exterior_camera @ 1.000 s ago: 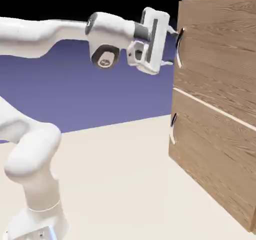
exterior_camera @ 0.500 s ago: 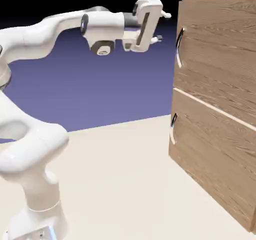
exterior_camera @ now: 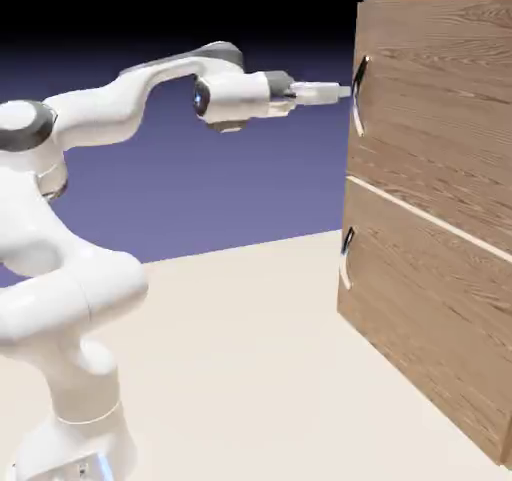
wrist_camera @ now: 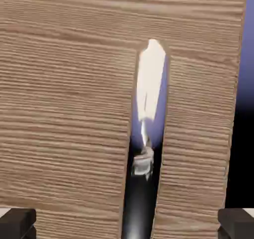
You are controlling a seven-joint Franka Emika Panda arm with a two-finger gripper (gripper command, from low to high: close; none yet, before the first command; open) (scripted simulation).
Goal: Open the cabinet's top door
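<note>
**Gripper lines up on the top door's handle**

Pale cream table (exterior_camera: 250, 349) stretches in the foreground under a blue-violet backdrop, and nothing stands on its near part. Behind it the white Panda arm (exterior_camera: 90, 199) rises from the lower left of the exterior view and reaches level to the right. A second ago its hand stood broadside near the cabinet, then drew off up and to the left; now it has rolled edge-on and points straight at the handle. The gripper (exterior_camera: 345, 93) has its tips at or just short of the bar; contact cannot be told from here.

In the hand view the two grey fingertips (wrist_camera: 16, 223) sit far apart at the bottom corners, so the jaws stand wide and hold nothing. Between them the top door's handle (wrist_camera: 148, 114) runs up the middle, centred.

Farthest right, the cabinet (exterior_camera: 440, 299) stands with the top door (exterior_camera: 430, 99) flush and closed, its handle at the left edge above the pale seam.

My reading: the turn has aligned the jaws across the bar, so closing on it and pulling come next.
</note>
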